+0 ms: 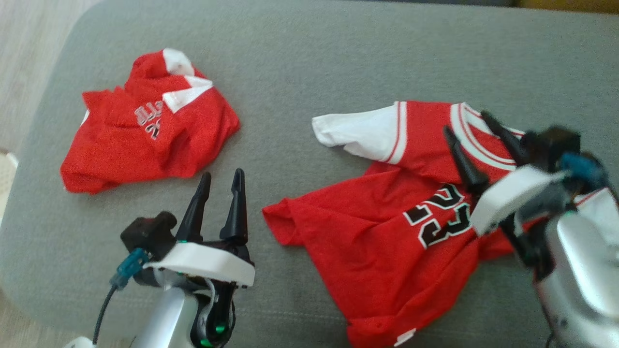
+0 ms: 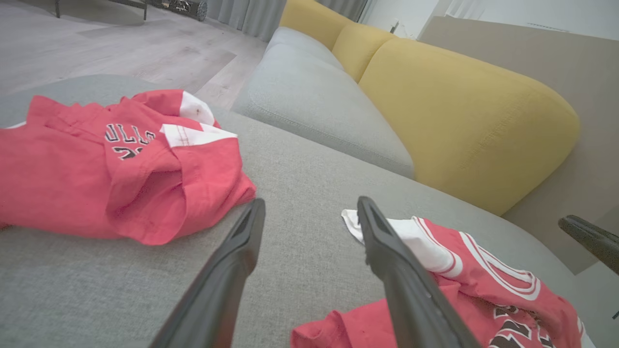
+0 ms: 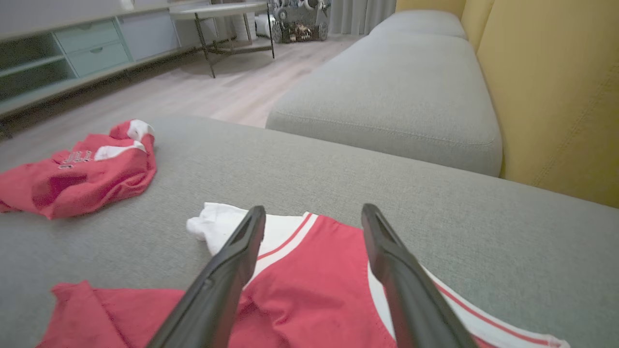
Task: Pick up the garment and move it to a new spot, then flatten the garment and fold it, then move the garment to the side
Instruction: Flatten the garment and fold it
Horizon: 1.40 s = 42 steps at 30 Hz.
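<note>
A red jersey [image 1: 387, 232] with a black "23" and white sleeves lies rumpled and partly spread on the grey cushion, at centre right of the head view. One white sleeve [image 1: 353, 131] points left. My right gripper [image 1: 466, 123] hovers open over the jersey's collar area; in the right wrist view its fingers [image 3: 232, 270] frame the red shoulder and white sleeve [image 3: 217, 227]. My left gripper [image 1: 221, 176] stands open above bare cushion, left of the jersey's hem corner [image 1: 280, 217]. In the left wrist view the jersey [image 2: 483, 290] lies at lower right.
A second red garment [image 1: 145, 130] lies bunched at the far left of the grey cushion [image 1: 338, 58]. Yellow sofa backrests [image 2: 459, 111] rise behind. Another grey seat [image 3: 396, 92] adjoins beyond. Wooden floor [image 1: 24, 58] lies past the cushion's left edge.
</note>
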{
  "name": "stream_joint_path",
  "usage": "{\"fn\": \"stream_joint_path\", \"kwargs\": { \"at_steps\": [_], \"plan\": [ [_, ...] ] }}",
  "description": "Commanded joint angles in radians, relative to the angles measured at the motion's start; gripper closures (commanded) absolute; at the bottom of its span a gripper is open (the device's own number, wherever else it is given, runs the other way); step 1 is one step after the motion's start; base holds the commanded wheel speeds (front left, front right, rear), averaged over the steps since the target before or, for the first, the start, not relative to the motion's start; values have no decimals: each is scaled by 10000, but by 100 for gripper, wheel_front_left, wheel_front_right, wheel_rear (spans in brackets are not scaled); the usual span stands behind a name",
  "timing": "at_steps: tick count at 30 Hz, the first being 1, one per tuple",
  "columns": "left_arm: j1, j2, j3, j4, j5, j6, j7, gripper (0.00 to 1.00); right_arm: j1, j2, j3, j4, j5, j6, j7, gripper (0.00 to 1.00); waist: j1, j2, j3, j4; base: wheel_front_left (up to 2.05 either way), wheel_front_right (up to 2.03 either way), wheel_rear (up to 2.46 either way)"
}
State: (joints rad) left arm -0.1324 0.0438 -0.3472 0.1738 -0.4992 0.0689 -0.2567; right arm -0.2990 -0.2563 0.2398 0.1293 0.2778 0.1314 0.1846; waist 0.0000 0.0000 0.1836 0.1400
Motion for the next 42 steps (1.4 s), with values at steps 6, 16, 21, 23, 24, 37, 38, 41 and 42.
{"fn": "stream_joint_path", "kwargs": {
  "at_steps": [6, 16, 21, 23, 24, 37, 38, 41, 42],
  "plan": [
    [-736, 64, -34, -303, -282, -51, -51, 0, -1924, -827, 817, 1467, 131, -7, 768, 0, 0, 0, 768, 857, 0, 0, 0],
    [-1001, 64, -511, -321, -580, 18, -51, 0, -4212, -2319, 3266, 4090, 1227, -7, 1504, 0, 0, 0, 1315, 1786, 0, 0, 0],
    [-1069, 64, -646, -353, -693, 66, -51, 0, -4916, -2671, 4242, 5043, 1803, -7, 1589, 0, 0, 0, 1421, 2050, 0, 0, 0],
    [-1081, 64, -673, -370, -721, 83, -51, 0, -5115, -2748, 4652, 5336, 2094, -7, 1706, 0, 0, 0, 1440, 2107, 0, 0, 0],
    [-1079, 64, -678, -375, -732, 91, -51, 0, -5175, -2763, 4860, 5450, 2322, -7, 1811, 0, 0, 0, 1445, 2129, 0, 0, 0],
    [-1034, 64, -680, -419, -746, 119, -51, 0, -6615, -3124, 5218, 6733, 3294, -7, 175, 100, 0, 0, 1479, 2151, 0, 0, 0],
    [-1027, 64, -717, -421, -751, 120, -51, 0, -7106, -3102, 4738, 7395, 2980, -7, -466, 100, 0, 0, 1486, 2143, 0, 0, 0],
    [-1024, 64, -775, -420, -753, 118, -51, 0, -7888, -3054, 3855, 8610, 2310, -7, -1500, 100, 0, 0, 1484, 2163, 0, 0, 0],
    [-1026, 64, -798, -420, -756, 116, -51, 0, -8170, -3064, 3520, 9062, 2052, -7, -1860, 100, 0, 0, 1483, 2177, 0, 0, 0]
  ]
}}
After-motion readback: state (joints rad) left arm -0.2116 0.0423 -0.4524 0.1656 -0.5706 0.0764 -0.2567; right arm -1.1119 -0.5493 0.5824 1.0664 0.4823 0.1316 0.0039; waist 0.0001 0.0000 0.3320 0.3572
